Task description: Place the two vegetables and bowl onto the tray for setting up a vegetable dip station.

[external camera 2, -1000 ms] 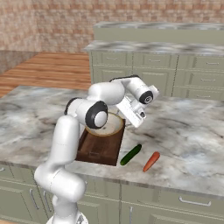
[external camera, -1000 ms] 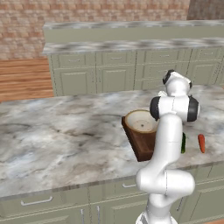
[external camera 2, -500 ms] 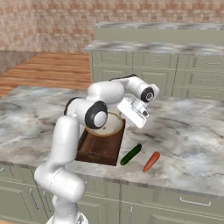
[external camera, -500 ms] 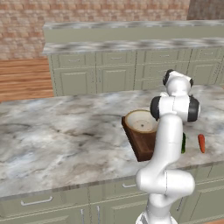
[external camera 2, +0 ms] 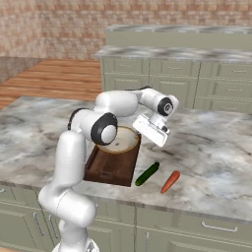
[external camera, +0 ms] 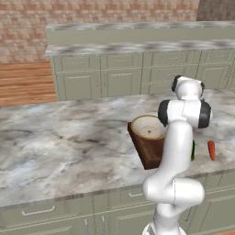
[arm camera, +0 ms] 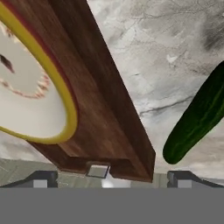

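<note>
The bowl (external camera 2: 120, 140), tan outside and cream inside, sits at the far end of the dark wooden tray (external camera 2: 109, 170). The green cucumber (external camera 2: 147, 173) lies on the counter just right of the tray, and the orange carrot (external camera 2: 170, 181) lies right of the cucumber. My gripper (external camera 2: 156, 139) hangs open and empty above the tray's right rim, near the bowl and short of the cucumber. In the hand view the fingertips (arm camera: 41, 179) stand wide apart, with the tray (arm camera: 109, 109) and bowl (arm camera: 30, 96) to the left and the cucumber (arm camera: 199, 116) to the right. My arm hides part of the cucumber (external camera: 193, 150) beside the carrot (external camera: 211, 150).
The marble counter (external camera 2: 211, 147) runs wide to both sides, and its front edge lies close in front of the vegetables. A second counter with green cabinets (external camera: 119, 78) stands across the aisle.
The hand has dropped a little and shifted slightly toward the tray's right rim and the cucumber. Bowl, tray and vegetables have not moved.
</note>
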